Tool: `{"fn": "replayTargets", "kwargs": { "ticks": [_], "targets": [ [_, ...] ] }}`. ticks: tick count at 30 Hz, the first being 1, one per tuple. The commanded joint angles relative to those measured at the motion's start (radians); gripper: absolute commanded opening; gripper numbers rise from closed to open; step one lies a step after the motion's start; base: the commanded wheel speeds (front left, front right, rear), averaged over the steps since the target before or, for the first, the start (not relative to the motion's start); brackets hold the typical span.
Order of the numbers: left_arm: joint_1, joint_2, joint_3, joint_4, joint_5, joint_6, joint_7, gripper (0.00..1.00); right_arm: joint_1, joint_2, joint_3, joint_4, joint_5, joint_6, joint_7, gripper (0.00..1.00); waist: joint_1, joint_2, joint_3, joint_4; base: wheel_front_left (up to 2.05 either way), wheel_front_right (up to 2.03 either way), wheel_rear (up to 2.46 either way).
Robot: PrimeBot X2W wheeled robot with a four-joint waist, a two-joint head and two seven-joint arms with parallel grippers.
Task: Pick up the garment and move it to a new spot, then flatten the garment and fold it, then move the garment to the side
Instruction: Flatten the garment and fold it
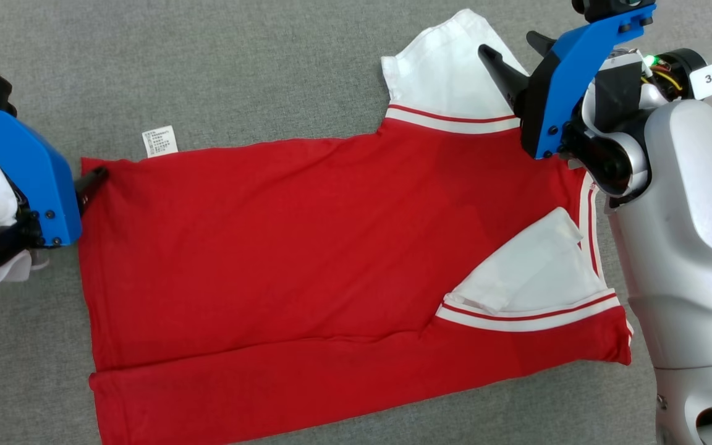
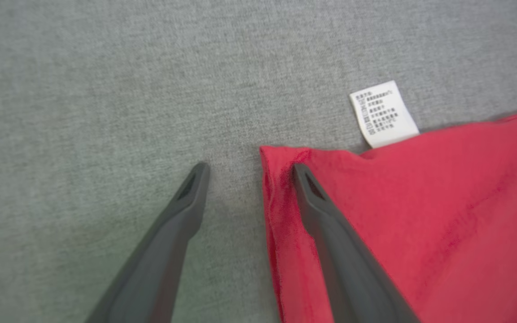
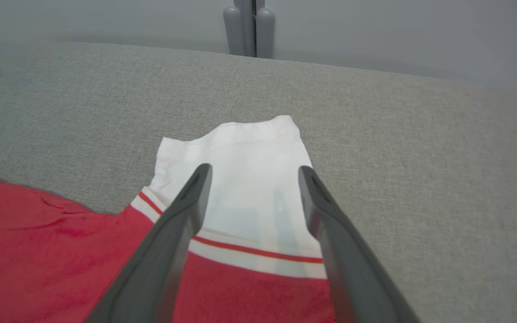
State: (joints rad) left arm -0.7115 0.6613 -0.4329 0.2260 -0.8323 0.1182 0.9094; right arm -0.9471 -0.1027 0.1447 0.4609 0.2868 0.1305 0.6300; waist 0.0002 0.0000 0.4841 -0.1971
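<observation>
The garment (image 1: 306, 247) is a red shirt with white sleeves, lying spread flat on the grey cloth surface. Its bottom strip is folded up. One white sleeve (image 1: 449, 68) sticks out at the top; the other (image 1: 529, 272) lies folded over the red body. My left gripper (image 1: 91, 185) is open at the shirt's upper left corner. In the left wrist view, the left gripper (image 2: 250, 172) straddles the garment (image 2: 442, 215) edge, one finger on red cloth, one over grey. My right gripper (image 1: 505, 41) hovers open over the top sleeve (image 3: 249, 152), with the right gripper (image 3: 254, 172) holding nothing.
A white care label (image 1: 159, 141) pokes out from the shirt's top edge, near the left gripper, label (image 2: 383, 114). Grey cloth (image 1: 238, 62) surrounds the shirt on all sides. Beyond the surface's far edge stand a grey post (image 3: 248, 27) and a wall. My pale right arm (image 1: 690, 247) covers the right side.
</observation>
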Motion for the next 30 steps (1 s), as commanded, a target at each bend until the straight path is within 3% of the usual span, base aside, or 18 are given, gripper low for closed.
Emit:
{"fn": "replayTargets", "kwargs": {
  "ticks": [1, 5, 6, 7, 9, 16, 24, 30],
  "targets": [
    [-0.006, 0.006, -0.01, 0.017, 0.009, 0.005, 0.008, 1.0, -0.019, 0.003, 0.003, 0.015, 0.008, 0.001, -0.012, 1.0, -0.0002, 0.0, 0.006, 0.0, 0.0, 0.0, 0.0],
    [0.003, -0.018, -0.039, 0.031, -0.011, -0.016, 0.043, 1.0, -0.041, 0.001, 0.007, 0.062, 0.024, 0.001, -0.038, 1.0, -0.0002, 0.0, 0.017, 0.006, 0.0, 0.0, 0.0],
    [0.011, -0.026, -0.048, 0.03, -0.022, -0.027, 0.057, 0.79, -0.046, -0.001, 0.006, 0.071, 0.028, 0.001, -0.042, 1.0, -0.0002, 0.0, 0.019, 0.01, 0.0, 0.0, 0.0],
    [0.015, -0.028, -0.056, 0.027, -0.023, -0.033, 0.067, 0.41, -0.051, -0.003, 0.005, 0.082, 0.03, 0.001, -0.045, 1.0, -0.0002, 0.0, 0.021, 0.014, 0.0, 0.0, 0.0],
    [0.022, -0.034, -0.073, 0.018, -0.02, -0.044, 0.07, 0.0, -0.062, -0.011, 0.0, 0.101, 0.033, 0.001, -0.051, 1.0, -0.0002, 0.0, 0.025, 0.025, 0.0, 0.0, 0.0],
    [0.012, -0.071, -0.086, -0.028, 0.022, -0.076, -0.038, 0.0, -0.113, -0.061, -0.031, 0.183, -0.014, 0.001, -0.033, 1.0, -0.0002, 0.0, 0.04, 0.093, 0.0, 0.0, 0.0],
    [-0.034, -0.168, -0.127, -0.054, 0.071, -0.127, -0.189, 0.0, -0.2, -0.151, -0.11, 0.329, -0.145, 0.001, 0.011, 1.0, -0.0002, 0.0, 0.08, 0.229, 0.0, 0.0, 0.0],
    [-0.052, -0.229, -0.151, -0.042, 0.089, -0.16, -0.269, 0.0, -0.218, -0.212, -0.104, 0.388, -0.208, 0.001, 0.044, 1.0, -0.0002, 0.0, 0.093, 0.296, 0.0, 0.0, 0.0]
  ]
}}
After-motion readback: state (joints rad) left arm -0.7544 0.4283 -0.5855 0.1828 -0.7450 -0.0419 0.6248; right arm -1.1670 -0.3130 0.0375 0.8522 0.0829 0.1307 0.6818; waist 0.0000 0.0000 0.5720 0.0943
